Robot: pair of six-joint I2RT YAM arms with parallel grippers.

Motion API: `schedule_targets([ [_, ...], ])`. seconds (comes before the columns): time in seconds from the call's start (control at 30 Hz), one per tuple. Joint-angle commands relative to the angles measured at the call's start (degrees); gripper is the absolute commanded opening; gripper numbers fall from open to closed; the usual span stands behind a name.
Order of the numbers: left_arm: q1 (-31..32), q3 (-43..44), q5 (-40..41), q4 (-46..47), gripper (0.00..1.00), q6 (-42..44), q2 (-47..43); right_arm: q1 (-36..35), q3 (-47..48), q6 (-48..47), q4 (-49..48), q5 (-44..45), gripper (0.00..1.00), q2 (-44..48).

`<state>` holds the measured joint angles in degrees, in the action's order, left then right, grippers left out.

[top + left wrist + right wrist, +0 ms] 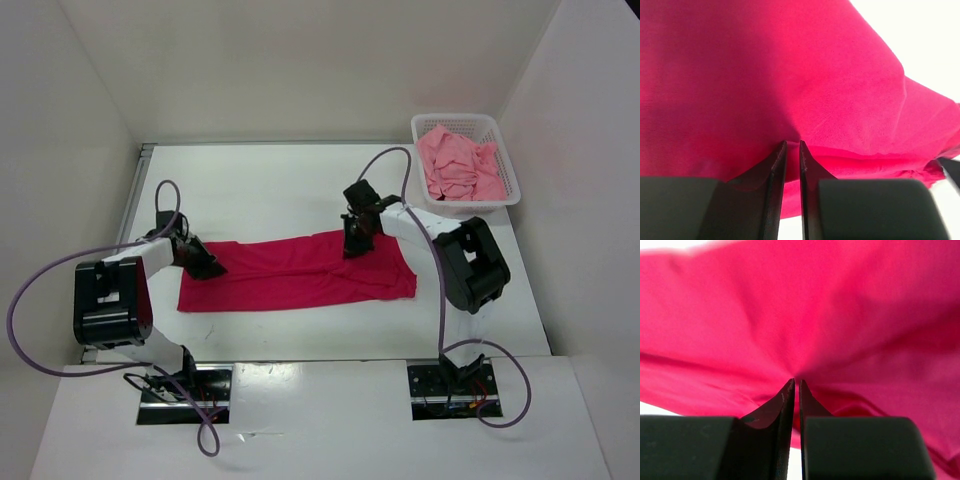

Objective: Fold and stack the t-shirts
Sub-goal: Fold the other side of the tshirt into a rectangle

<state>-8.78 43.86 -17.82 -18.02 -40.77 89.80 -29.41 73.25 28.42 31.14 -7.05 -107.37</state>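
Crimson shirt banded across the table, both my grippers on it.
The bright crimson-magenta cloth t-shirt [300, 272] lies as a long band across the middle of the white table [260, 190]. My left gripper [205, 265] is at its left end, jaws narrow. My right gripper [355, 245] is over its right part, jaws almost together. A light pink cloth t-shirt [455, 165] sits crumpled in the white plastic mesh basket [512, 180] at the far right corner.

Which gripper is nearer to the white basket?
Right. The right gripper is over the crimson shirt's right part, nearer the basket; the left gripper is at the shirt's left end, farther away.
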Motion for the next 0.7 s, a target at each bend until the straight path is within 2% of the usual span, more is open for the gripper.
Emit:
schedule_targets([
  [0.0, -2.1, -1.2, -2.7, -1.0, 0.23, 0.3, -0.6, -0.5, -5.1, -0.8, 1.0, -0.7, 0.11, 4.7],
  [0.3, -3.2, -1.8, -2.7, -4.5, 0.26, -0.1, -6.1, -2.1, -13.7, 1.8, 2.8, -2.0, 0.10, 15.3],
  [0.47, -3.7, 3.1, -1.3, -4.5, 0.26, -0.6, -6.4, -2.8, -16.5, 3.1, 3.3, -4.3, 0.10, 16.5],
  [0.5, -3.7, 5.0, -0.7, -4.5, 0.26, -0.6, -6.9, -2.8, -15.9, 3.1, 3.3, -3.6, 0.11, 16.5],
  [0.53, -0.5, 9.7, 1.5, -4.5, 0.26, -1.1, -7.4, -2.8, -9.2, 1.4, 7.6, -1.4, 0.14, 16.5],
  [0.57, 1.5, 11.2, 1.6, -4.5, 0.26, -1.1, -6.7, -2.8, -7.9, 1.4, 8.1, -0.9, 0.19, 16.5],
  [0.67, 4.0, 11.3, 1.6, -4.0, 0.26, -1.1, -5.5, -2.8, -5.6, 1.4, 8.2, -0.9, 0.34, 13.7],
])
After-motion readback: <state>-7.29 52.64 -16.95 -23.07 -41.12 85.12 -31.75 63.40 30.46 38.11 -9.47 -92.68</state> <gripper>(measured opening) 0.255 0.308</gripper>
